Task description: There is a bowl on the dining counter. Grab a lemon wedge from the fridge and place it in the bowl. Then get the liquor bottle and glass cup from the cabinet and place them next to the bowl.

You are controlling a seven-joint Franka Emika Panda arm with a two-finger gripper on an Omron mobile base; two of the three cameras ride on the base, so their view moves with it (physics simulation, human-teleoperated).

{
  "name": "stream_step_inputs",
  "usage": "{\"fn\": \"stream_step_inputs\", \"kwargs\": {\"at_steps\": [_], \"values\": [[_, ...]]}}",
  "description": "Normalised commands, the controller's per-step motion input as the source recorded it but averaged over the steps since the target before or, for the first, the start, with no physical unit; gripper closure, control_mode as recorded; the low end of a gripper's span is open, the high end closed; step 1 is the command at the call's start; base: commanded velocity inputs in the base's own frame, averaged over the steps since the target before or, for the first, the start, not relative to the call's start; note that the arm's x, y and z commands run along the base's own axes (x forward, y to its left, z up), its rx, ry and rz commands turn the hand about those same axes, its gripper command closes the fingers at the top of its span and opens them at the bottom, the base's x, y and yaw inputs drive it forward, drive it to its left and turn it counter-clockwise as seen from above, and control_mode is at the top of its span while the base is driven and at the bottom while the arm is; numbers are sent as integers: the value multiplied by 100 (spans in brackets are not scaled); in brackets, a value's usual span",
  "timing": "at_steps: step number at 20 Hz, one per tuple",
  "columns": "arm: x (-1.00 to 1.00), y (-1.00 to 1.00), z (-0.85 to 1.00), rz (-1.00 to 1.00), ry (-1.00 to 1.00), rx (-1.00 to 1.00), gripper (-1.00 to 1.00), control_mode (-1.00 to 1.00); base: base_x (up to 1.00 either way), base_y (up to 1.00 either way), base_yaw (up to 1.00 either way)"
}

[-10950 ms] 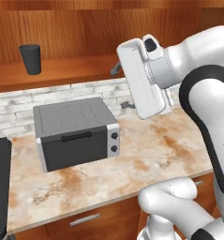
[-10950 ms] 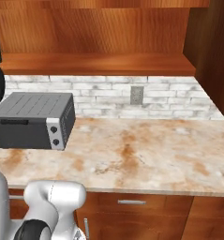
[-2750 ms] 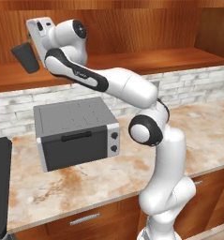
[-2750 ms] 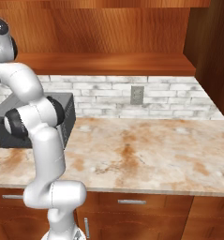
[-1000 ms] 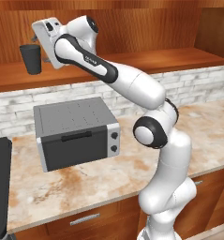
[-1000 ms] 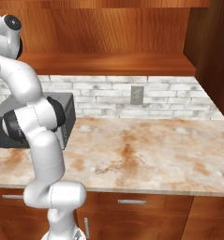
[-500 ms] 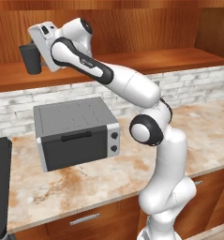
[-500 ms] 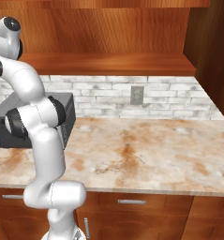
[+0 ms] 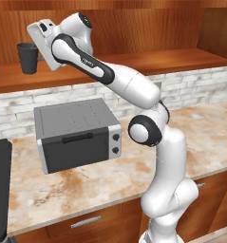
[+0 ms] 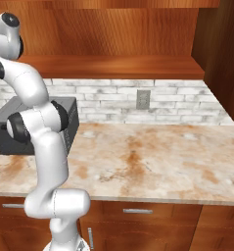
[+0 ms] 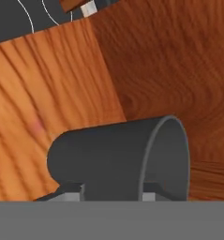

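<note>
The glass cup (image 9: 28, 58) is stood upright on the cabinet (image 9: 134, 28) shelf, rim up, pinched by the pincer (image 9: 37, 52).

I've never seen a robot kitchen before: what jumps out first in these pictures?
The long white jointed arm stretches up and left to a reddish-brown wooden shelf, its end effector right beside a dark grey tapered tumbler. Below sits a boxy grey toaster oven on the beige marble counter.

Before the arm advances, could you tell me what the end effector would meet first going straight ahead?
Most likely the glass cup: in the hand view it sits right at the end effector; whether they already touch is unclear.
</note>
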Motion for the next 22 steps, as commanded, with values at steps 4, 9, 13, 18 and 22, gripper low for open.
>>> {"fn": "stream_step_inputs", "kwargs": {"at_steps": [4, 9, 13, 18, 22], "values": [[0, 0, 0, 0, 0, 0, 100, -100, 0, 0, 0], [0, 0, 0, 0, 0, 0, 100, -100, 0, 0, 0], [-14, 0, -3, 0, 0, 0, 100, -100, 0, 0, 0], [-64, 0, -26, 0, -9, 0, 100, -100, 0, 0, 0], [-84, 0, -43, -2, -12, 0, 100, -100, 0, 0, 0]]}}
